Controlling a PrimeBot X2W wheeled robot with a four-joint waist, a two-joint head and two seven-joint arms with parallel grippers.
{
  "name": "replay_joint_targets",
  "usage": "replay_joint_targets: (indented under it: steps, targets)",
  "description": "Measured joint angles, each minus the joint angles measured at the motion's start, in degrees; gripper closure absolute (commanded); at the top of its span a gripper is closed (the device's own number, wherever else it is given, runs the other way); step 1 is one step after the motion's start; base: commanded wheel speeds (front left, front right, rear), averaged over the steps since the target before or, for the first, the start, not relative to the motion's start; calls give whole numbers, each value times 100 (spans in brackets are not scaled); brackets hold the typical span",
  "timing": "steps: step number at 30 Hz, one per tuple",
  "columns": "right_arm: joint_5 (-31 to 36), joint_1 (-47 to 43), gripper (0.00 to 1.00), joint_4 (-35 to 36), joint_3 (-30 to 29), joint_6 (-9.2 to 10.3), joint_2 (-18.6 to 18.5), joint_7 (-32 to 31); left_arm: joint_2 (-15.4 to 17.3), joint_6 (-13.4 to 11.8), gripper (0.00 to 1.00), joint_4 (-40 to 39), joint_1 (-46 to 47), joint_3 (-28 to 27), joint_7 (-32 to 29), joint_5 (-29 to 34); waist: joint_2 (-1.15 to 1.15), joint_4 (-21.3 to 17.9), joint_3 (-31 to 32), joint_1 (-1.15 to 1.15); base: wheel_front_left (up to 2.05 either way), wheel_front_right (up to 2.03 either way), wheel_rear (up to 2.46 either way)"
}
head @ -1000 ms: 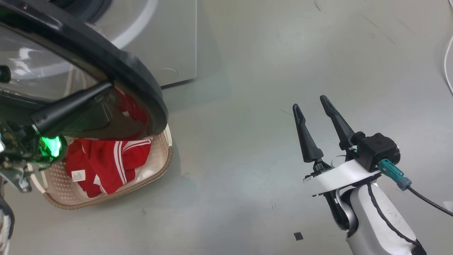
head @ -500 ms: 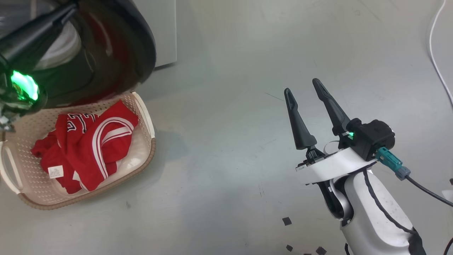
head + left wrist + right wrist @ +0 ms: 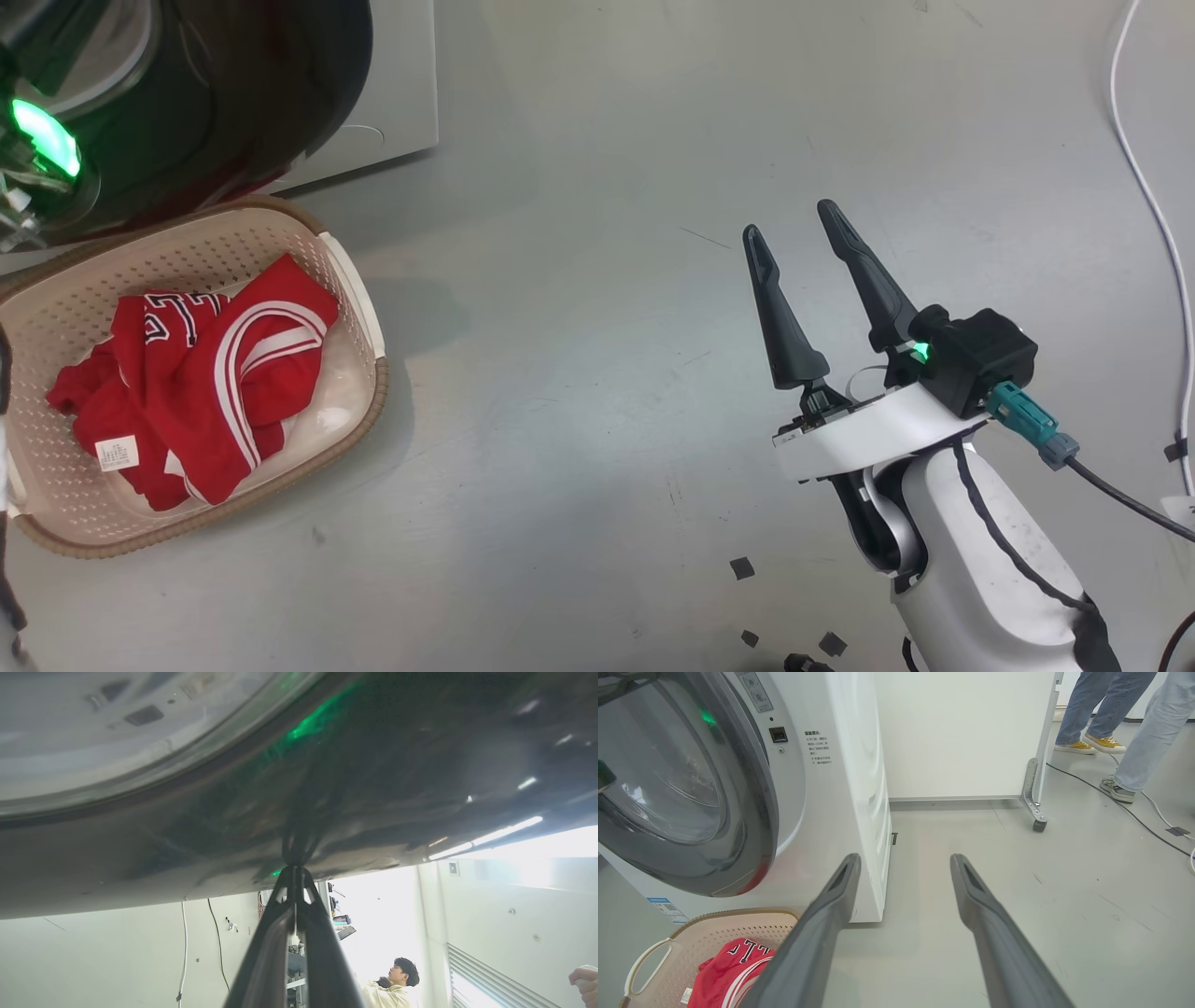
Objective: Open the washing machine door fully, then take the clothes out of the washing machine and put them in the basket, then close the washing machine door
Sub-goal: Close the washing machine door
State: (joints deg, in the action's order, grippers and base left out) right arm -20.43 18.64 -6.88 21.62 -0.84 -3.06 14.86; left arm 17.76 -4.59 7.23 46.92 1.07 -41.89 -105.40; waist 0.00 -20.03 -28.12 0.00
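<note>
I'm in what looks like a robot test lab, not a home: the washing machine (image 3: 831, 788) stands alone on a bare grey floor (image 3: 597, 280), a white wheeled partition (image 3: 966, 732) behind, loose cables (image 3: 1145, 198) trailing, people in jeans (image 3: 1150, 732) standing by.

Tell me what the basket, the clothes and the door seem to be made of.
Basket: likely moulded plastic, matte cream, with regular holes; the brown rim only looks woven.
Clothes: soft fabric, red with white stripes; it folds and creases.
Door: glossy dark rim, probably plastic, reflecting lights, around a clear bulging centre, glass or similar.
</note>
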Motion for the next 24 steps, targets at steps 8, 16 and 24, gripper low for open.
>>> replay_joint_targets:
  steps: [8, 16, 24]
  targets:
    - [-15, 97, 0, -14, 55, 43, 0, 0, -100, 22, 100, 346, 325, 88, 214, 107, 0, -22, -38, 0, 0, 0, 0]
    - [-15, 108, 0, -48, 19, 62, 1, 0, -225, 225, 100, 639, 352, 132, 187, 105, 0, 20, -14, 0, 0, 0, 0]
    - [43, 108, 0, -99, -113, 110, 1, 0, -341, 580, 100, 712, 249, 81, 103, 7, 0, 253, 77, 0, 0, 0, 0]
